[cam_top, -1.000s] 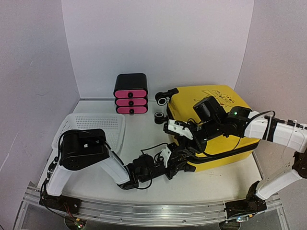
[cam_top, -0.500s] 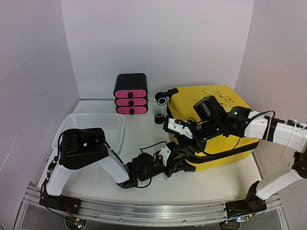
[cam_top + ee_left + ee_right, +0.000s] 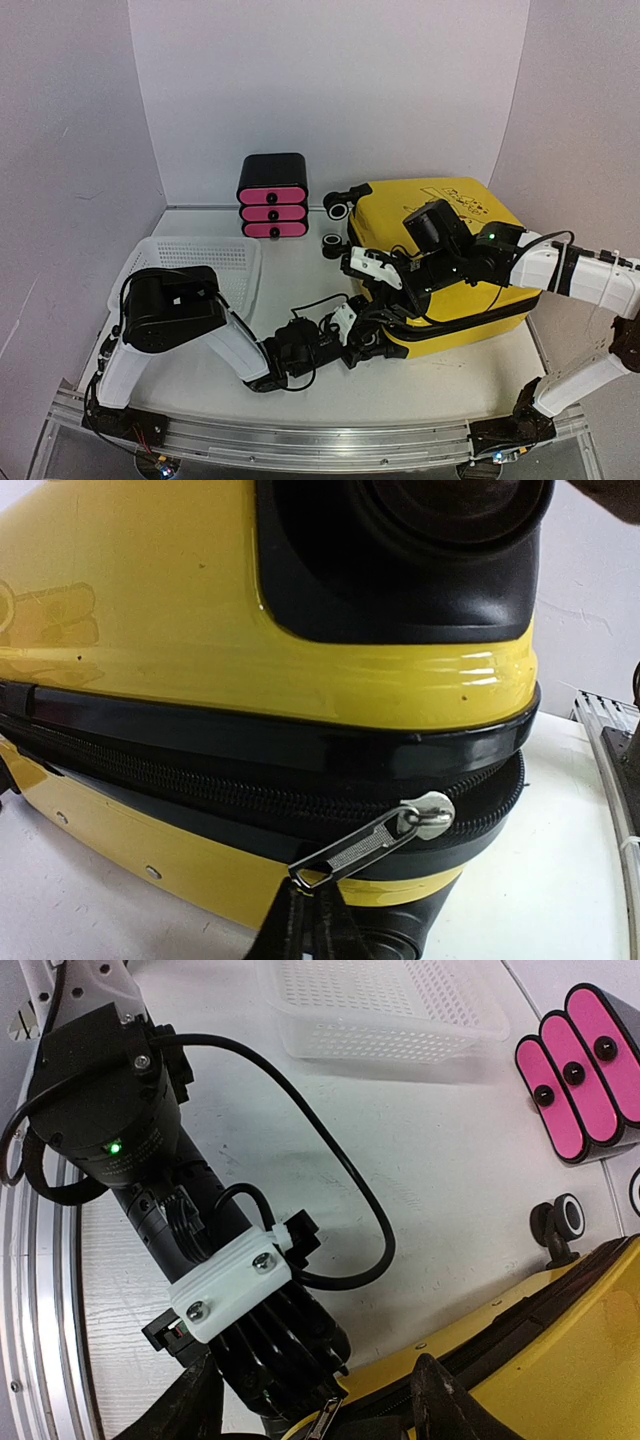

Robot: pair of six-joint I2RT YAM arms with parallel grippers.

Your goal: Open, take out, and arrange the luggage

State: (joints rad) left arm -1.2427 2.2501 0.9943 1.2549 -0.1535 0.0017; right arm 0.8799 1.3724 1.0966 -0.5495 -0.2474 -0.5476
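The yellow luggage (image 3: pixel 385 210) lies flat at the right of the table, its black zipper band closed. In the left wrist view its corner (image 3: pixel 200 610) fills the frame, and a silver zipper pull (image 3: pixel 370 845) slants down from the slider. My left gripper (image 3: pixel 310 910) is shut on the end of that pull. From above, this gripper (image 3: pixel 372 338) sits low at the luggage's near left corner. My right gripper (image 3: pixel 390 298) is closed on the luggage at that corner, holding it steady.
A black-and-pink drawer box (image 3: pixel 272 196) stands at the back wall. A white mesh basket (image 3: pixel 190 270) lies at the left. Two black wheels (image 3: pixel 338 210) stick out of the luggage's far left end. White walls close in on three sides.
My left gripper's jaws have closed onto the zipper pull. Both arms stay almost where they were.
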